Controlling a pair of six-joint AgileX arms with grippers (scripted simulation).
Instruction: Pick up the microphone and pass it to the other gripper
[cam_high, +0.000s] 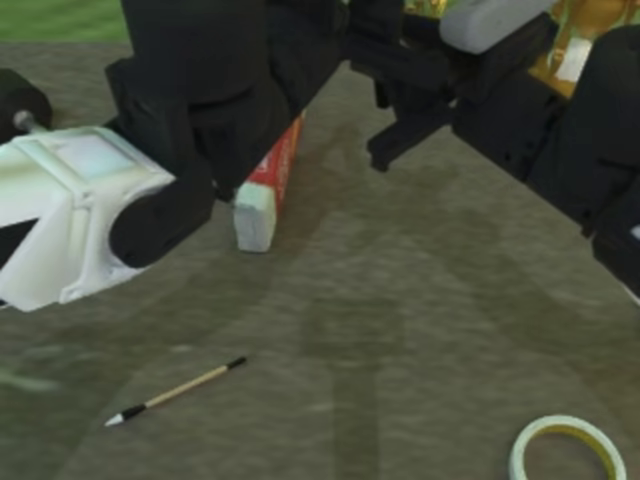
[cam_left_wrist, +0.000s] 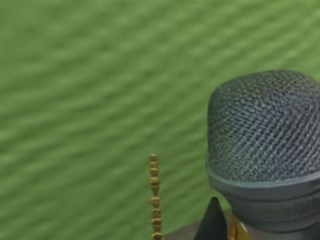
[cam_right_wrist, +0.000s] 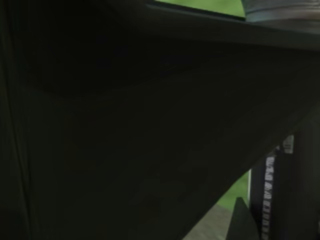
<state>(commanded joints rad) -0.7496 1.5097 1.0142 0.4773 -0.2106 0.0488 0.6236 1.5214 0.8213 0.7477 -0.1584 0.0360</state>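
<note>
Green backdrop fills the left wrist view, and against it the microphone (cam_left_wrist: 265, 150) stands close before that camera, grey mesh head up, its handle dropping out of sight toward the left gripper (cam_high: 330, 50). It seems held there, though no finger shows plainly enough to say the grip is closed. From above both arms crowd the far edge of the brown table (cam_high: 400, 330). The right gripper (cam_high: 385, 150) hangs just beside the left one, so the handle lies a short reach across from it; its fingers I cannot tell. Its own wrist view is dark.
</note>
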